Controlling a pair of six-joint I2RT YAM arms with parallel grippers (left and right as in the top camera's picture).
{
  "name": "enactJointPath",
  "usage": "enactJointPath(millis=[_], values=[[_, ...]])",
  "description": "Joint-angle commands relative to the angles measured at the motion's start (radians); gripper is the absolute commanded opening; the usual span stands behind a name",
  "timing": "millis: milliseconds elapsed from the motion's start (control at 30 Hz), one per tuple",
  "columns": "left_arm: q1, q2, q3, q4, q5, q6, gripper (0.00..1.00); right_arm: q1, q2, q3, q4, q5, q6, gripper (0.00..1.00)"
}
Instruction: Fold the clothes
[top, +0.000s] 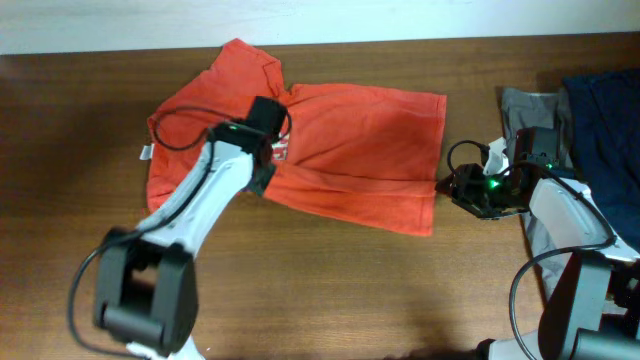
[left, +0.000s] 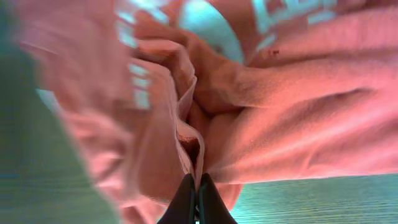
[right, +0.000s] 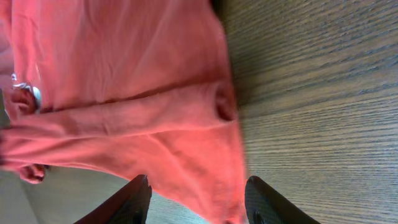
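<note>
The clothes, an orange-red T-shirt (top: 350, 150), lie spread across the back middle of the wooden table, with the left part bunched up. My left gripper (top: 275, 150) is over that bunched part. The left wrist view shows its dark fingertips (left: 197, 180) shut tight on a raised fold of the shirt (left: 280, 112), whose white print shows above. My right gripper (top: 450, 185) sits at the shirt's right hem. It is open in the right wrist view (right: 198, 182), and the shirt's edge (right: 124, 81) lies between and beyond its fingers.
A grey garment (top: 530, 110) and a dark blue one (top: 605, 110) are piled at the table's right end, behind my right arm. A small white tag (top: 146, 152) sticks out at the shirt's left edge. Bare wood (top: 330, 290) fills the front.
</note>
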Motion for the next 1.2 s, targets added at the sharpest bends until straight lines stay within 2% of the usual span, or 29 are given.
enactJointPath(millis=[0, 233, 267, 333, 433, 533, 700, 933, 1067, 1167], values=[[0.013, -0.071, 0.027, 0.005, -0.049, 0.003, 0.06, -0.003, 0.002, 0.011, 0.0, -0.005, -0.014, 0.54], [0.013, -0.062, 0.027, 0.004, 0.017, 0.003, 0.07, -0.003, 0.002, 0.011, -0.028, 0.024, -0.018, 0.54], [0.013, -0.062, 0.027, 0.004, 0.016, 0.004, 0.07, 0.004, 0.002, 0.008, -0.05, 0.018, -0.043, 0.5], [0.013, -0.062, 0.027, 0.004, 0.016, 0.004, 0.08, 0.029, 0.002, 0.001, -0.082, 0.022, -0.091, 0.32], [0.013, -0.062, 0.027, 0.003, 0.014, 0.004, 0.22, 0.089, 0.006, -0.029, -0.081, 0.039, -0.1, 0.23], [0.013, -0.062, 0.027, 0.003, 0.011, 0.003, 0.31, 0.151, 0.018, -0.051, -0.037, 0.062, -0.1, 0.17], [0.013, -0.062, 0.027, -0.008, -0.025, 0.003, 0.39, 0.253, 0.07, -0.06, 0.016, 0.127, -0.102, 0.05], [0.013, -0.062, 0.027, -0.029, -0.05, 0.003, 0.43, 0.261, 0.195, -0.06, 0.0, 0.347, 0.064, 0.04], [0.013, -0.062, 0.027, -0.028, -0.049, 0.003, 0.45, 0.171, 0.223, -0.06, -0.06, 0.478, 0.177, 0.04], [0.013, -0.062, 0.027, -0.027, -0.049, 0.003, 0.49, 0.084, 0.217, -0.054, -0.1, 0.547, 0.197, 0.04]])
